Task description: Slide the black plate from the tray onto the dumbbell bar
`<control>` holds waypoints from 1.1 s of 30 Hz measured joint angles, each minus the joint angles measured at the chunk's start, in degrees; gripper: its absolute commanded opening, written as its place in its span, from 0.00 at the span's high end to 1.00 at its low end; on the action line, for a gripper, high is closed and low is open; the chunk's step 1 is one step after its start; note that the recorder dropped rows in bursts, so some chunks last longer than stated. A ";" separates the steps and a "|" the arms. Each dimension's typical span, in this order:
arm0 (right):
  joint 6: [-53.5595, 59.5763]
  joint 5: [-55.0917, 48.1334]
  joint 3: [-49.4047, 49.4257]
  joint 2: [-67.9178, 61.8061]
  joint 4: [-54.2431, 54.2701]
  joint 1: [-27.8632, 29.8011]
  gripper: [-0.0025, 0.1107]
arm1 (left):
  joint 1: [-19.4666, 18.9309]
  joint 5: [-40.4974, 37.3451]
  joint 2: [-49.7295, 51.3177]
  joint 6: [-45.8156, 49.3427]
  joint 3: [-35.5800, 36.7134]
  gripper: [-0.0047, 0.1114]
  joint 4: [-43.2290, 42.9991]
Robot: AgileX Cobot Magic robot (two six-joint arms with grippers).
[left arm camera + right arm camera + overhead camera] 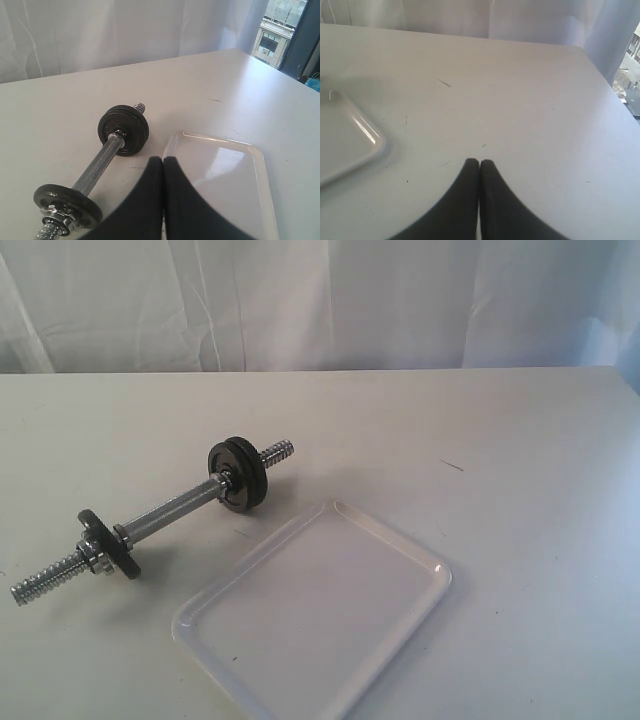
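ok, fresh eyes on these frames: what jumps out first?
The chrome dumbbell bar lies diagonally at the left of the exterior view. It carries what looks like a black disc pair at its far end and a single black disc near its near end. Beside it the white tray sits bare, and the left gripper and right gripper are both shut on nothing.

dumbbell bar (pixel 170 512) on table (pixel 500 470), just left of tray (pixel 315 615)
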State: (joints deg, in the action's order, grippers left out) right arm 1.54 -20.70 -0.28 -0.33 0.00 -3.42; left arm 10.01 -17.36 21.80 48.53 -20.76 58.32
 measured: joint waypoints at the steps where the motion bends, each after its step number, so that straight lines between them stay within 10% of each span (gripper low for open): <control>1: 0.00 0.00 0.00 0.00 0.00 0.00 0.98 | 0.00 0.00 0.00 0.00 0.00 0.96 0.00; 24: 0.00 0.20 0.00 0.00 0.00 0.00 0.98 | 0.00 10.27 -8.02 -0.38 18.89 0.96 -1.38; 33: 0.00 0.20 0.00 0.00 0.00 0.00 0.98 | 0.00 11.42 -8.31 -42.58 20.16 0.96 -42.81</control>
State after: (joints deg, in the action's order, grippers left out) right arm 1.54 -20.49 -0.28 -0.33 0.00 -3.42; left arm 10.01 -5.94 13.48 5.96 -0.60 15.51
